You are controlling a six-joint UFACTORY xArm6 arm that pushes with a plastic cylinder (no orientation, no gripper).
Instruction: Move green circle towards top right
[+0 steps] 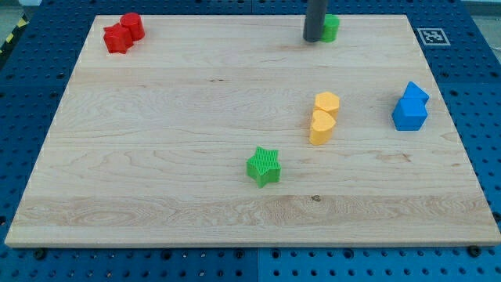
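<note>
My tip touches the left side of the small green plastic circle at the wooden table's top edge, placed to shove it rightward. No grasping hand exists here.

No text or number can be read. One black-and-white square marker sits just right of the desk's top right corner.

green circle part hidden behind rod | rod top cut off
</note>
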